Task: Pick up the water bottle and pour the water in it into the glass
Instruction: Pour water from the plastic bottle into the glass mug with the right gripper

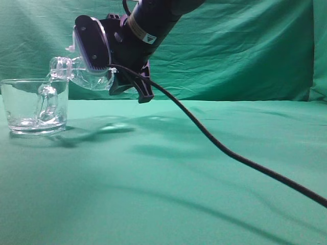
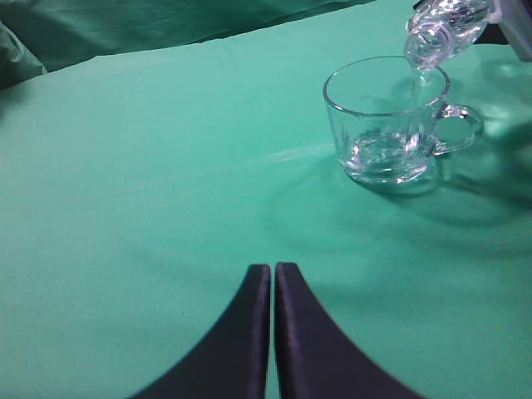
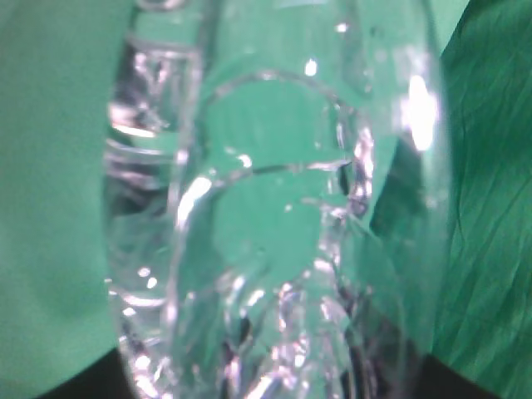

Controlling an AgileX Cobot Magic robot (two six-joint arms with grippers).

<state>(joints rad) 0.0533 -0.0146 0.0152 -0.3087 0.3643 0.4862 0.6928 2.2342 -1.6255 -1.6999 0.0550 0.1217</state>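
Note:
My right gripper point(image 1: 110, 76) is shut on the water bottle point(image 1: 84, 75), a clear ribbed plastic bottle. It holds the bottle tipped on its side with the neck point(image 1: 60, 67) over the rim of the glass point(image 1: 28, 104). The glass is a short wide mug with a handle, at the far left of the green cloth. In the left wrist view a thin stream of water point(image 2: 418, 83) runs from the bottle's mouth point(image 2: 431, 37) into the glass point(image 2: 384, 125). The bottle point(image 3: 274, 208) fills the right wrist view. My left gripper point(image 2: 273, 270) is shut and empty, held above the cloth, well short of the glass.
A green cloth point(image 1: 179, 178) covers the table and hangs as a backdrop point(image 1: 245, 46). A black cable point(image 1: 230, 150) trails from the right arm down across the cloth to the right edge.

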